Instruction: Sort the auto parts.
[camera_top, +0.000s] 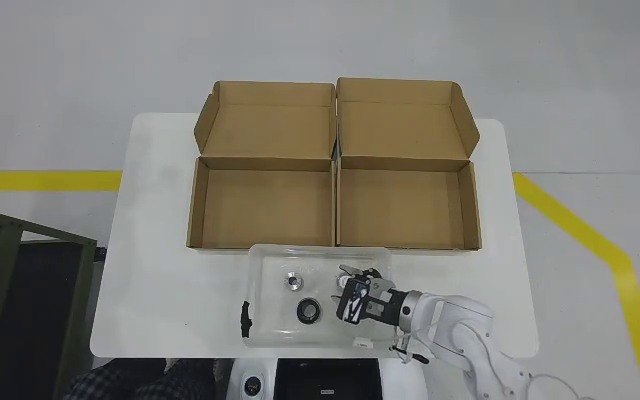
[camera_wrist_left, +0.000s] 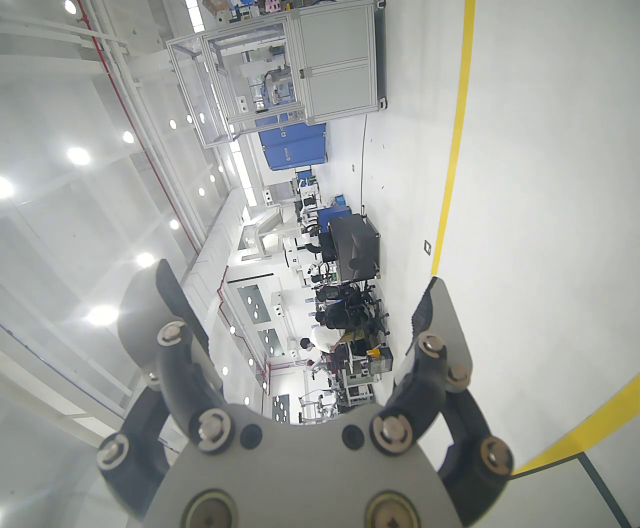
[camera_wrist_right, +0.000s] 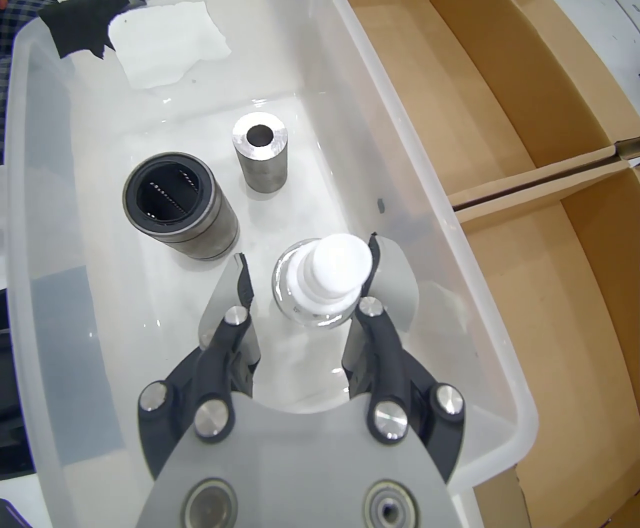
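Tabletop (camera_top: 150, 250), white and flat, holds a see-through tub (camera_top: 262, 262) by its 6 o'clock edge. Two open brown boxes, the left box (camera_top: 262, 208) and the right box (camera_top: 403, 208), touch each other at the tub's 12 o'clock. Inside the tub the right gripper (camera_wrist_right: 307, 255) is spread open around a white-topped part (camera_wrist_right: 332, 270) at the 3 o'clock end, with one finger touching it, while a black ring part (camera_wrist_right: 175, 210) and a silver tube (camera_wrist_right: 261, 155) stand apart toward 9 o'clock. The left gripper (camera_wrist_left: 297, 277) is spread wide with nothing in it, facing a big bright hall with a yellow floor line (camera_wrist_left: 450, 165).
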